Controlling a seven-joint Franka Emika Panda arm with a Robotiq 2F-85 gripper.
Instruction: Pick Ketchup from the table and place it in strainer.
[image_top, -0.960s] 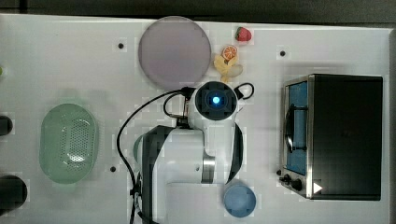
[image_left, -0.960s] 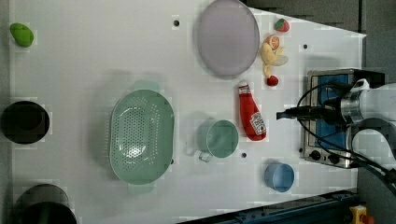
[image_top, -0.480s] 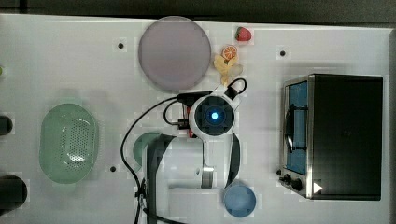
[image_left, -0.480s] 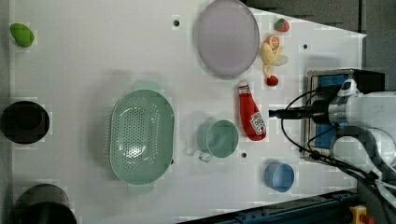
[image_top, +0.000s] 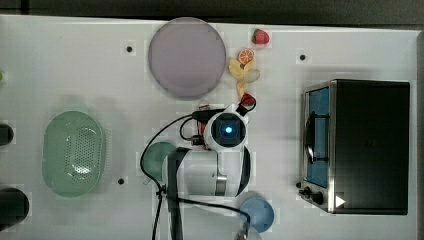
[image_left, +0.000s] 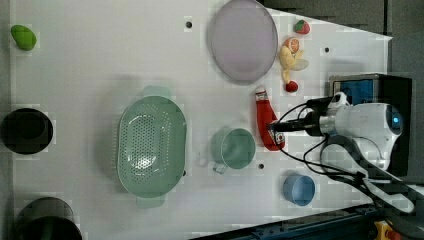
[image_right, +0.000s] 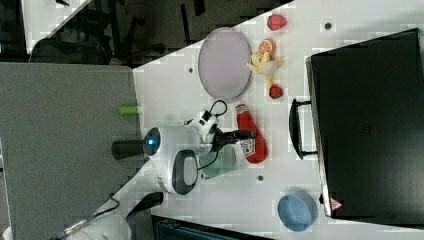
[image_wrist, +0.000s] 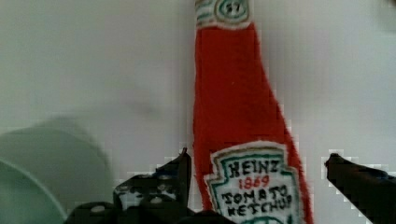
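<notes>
Spreading under everything is the white table (image_left: 100, 60), and the biggest thing on it is the black toaster oven (image_top: 370, 145) at the top view's right. Next comes my own arm (image_top: 210, 172), its white body lying over the middle of the table in the top view. Then the strainer (image_left: 151, 145), a pale mint oval basket with a perforated bottom, sits well apart from me toward the left view's left. The lilac plate (image_left: 243, 40) lies at the far edge, a teal-green cup (image_left: 233, 148) stands between the strainer and the Ketchup, and a blue cup (image_left: 299, 189) sits near the table's front edge.

The Ketchup (image_left: 266, 120) lies flat on the table just beside the teal-green cup (its cap end points toward the lilac plate in the left view). My gripper (image_wrist: 254, 175) hangs right over its labelled end with the jaws spread wide: in the wrist view one finger stands on each side of the label, holding nothing. Whether a fingertip (image_wrist: 180, 168) brushes the bottle's side I cannot tell.

Smallest are the fruit pieces (image_left: 292, 55) and a strawberry (image_left: 301, 27) beside the plate.
</notes>
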